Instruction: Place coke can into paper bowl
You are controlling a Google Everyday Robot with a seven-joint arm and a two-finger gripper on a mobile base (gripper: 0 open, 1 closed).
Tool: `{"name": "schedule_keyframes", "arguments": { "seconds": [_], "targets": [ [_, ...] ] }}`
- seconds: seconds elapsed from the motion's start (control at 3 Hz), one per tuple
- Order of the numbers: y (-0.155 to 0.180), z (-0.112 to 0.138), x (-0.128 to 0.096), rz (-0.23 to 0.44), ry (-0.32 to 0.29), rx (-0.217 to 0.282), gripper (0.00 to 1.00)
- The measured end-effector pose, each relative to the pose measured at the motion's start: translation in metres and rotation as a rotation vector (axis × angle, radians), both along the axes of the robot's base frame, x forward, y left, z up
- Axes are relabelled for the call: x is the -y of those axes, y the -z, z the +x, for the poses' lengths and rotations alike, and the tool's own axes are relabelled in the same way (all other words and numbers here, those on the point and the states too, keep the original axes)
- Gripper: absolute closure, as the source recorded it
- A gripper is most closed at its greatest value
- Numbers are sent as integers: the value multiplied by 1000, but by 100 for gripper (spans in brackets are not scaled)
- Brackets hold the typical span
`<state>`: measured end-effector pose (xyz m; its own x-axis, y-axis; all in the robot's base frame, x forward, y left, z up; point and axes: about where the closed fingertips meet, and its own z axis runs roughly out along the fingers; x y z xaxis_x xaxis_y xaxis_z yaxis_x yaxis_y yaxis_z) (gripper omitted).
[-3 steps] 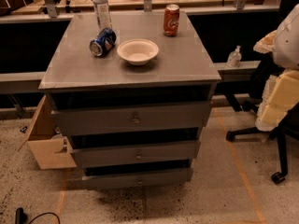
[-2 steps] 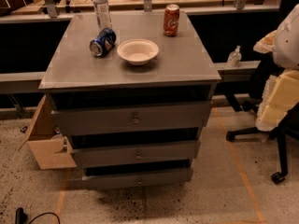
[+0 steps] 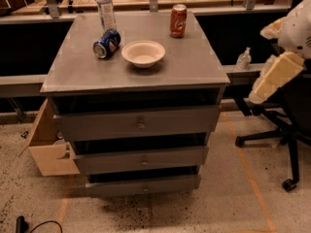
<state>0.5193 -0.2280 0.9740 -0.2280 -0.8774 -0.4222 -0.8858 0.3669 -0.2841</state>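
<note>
The red coke can (image 3: 178, 20) stands upright at the back right of the grey cabinet top (image 3: 189, 64). The off-white paper bowl (image 3: 143, 53) sits upright and empty near the middle of the top, in front and to the left of the can. My arm and gripper (image 3: 274, 76) show as pale cream parts at the right edge of the camera view, off the cabinet's right side, well apart from the can and the bowl and holding nothing that I can see.
A blue soda can (image 3: 106, 43) lies on its side left of the bowl. A clear plastic bottle (image 3: 105, 8) stands behind it. The cabinet has three drawers (image 3: 141, 125). A cardboard box (image 3: 48, 147) stands at its left, an office chair (image 3: 286, 135) at its right.
</note>
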Motion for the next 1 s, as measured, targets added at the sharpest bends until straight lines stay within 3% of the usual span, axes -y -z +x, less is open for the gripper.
{"name": "schedule_keyframes", "arguments": {
  "seconds": [0.33,0.67,1.0],
  "targets": [
    [21,48,5,195,37,66,0],
    [40,95,7,367,151,126,0],
    [40,157,20,492,309,215,0]
  ]
}}
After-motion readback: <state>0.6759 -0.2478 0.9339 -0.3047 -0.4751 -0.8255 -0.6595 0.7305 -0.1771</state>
